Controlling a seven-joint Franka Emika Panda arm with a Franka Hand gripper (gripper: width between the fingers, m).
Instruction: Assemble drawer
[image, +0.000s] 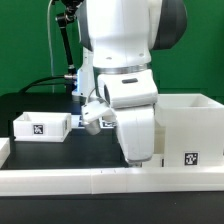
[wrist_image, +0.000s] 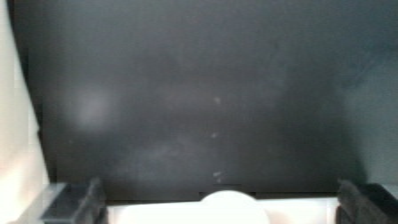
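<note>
Exterior view, tray (image: 40, 126) and housing (image: 186, 122) well apart, arm (image: 125, 60) between.

White tagged tray (image: 40, 125) sits upright, well apart from the open-topped housing (image: 186, 118).

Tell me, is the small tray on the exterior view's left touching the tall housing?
Apart. The exterior view shows the small tray with black table showing beside it, and the housing well off, beyond the arm.

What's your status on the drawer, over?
Gripper spread wide astride a knobbed tray, grip unclear. Other tray and housing sit apart, unjoined. Low rail lies in front; arm hides the rest.
</note>
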